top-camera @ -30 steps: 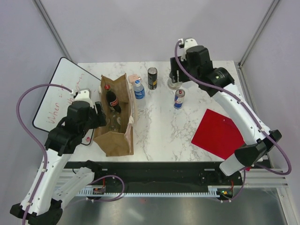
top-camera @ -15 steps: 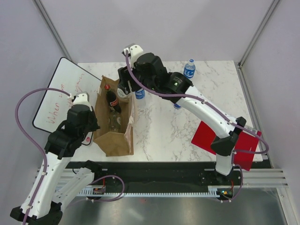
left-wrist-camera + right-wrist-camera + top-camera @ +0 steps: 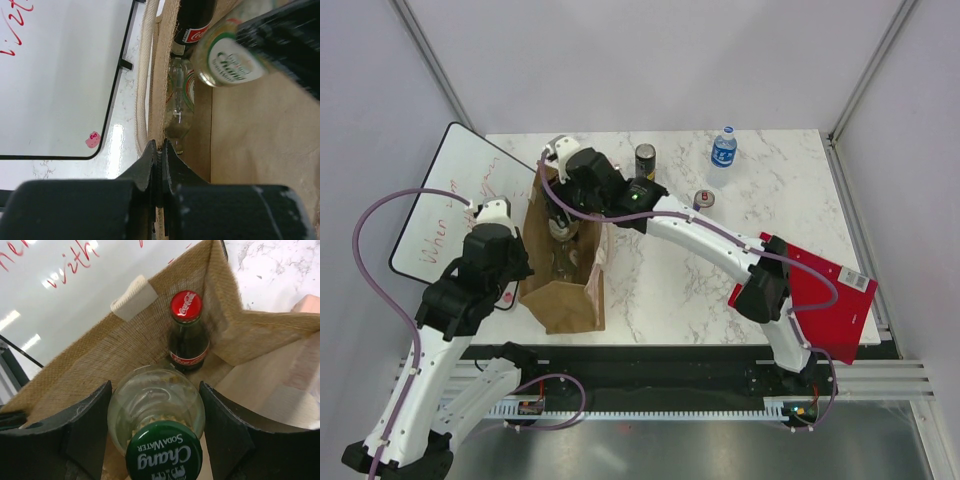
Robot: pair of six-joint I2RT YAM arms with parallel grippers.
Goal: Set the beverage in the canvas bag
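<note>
On the left side of the bench (image 3: pixel 670 265) stands the canvas bag (image 3: pixel 570 300), upright with its top open. Right over the far part of that open top is the soda water bottle (image 3: pixel 159 415), clear glass with a green cap. The right end effector (image 3: pixel 157 437) holds it, one black finger on each side of the glass. I cannot tell how far down into the bag the bottle has gone.

Inside the bag, at the far end, stands a dark cola bottle (image 3: pixel 187 335) with a red cap. Next to it, a bit nearer, is a clear glass bottle (image 3: pixel 180 100).

The left end effector (image 3: pixel 159 150) is pinched tight on the top edge of the bag's left wall, just beside a white rope handle (image 3: pixel 142 100).

Left of the bag lies a whiteboard (image 3: pixel 440 200) with red writing. Right of the bag, at the far side of the bench, stand a dark can (image 3: pixel 645 160), a red and blue can (image 3: pixel 703 200) and a small water bottle (image 3: pixel 723 148). A red sheet (image 3: pixel 820 300) lies at the near right edge.
</note>
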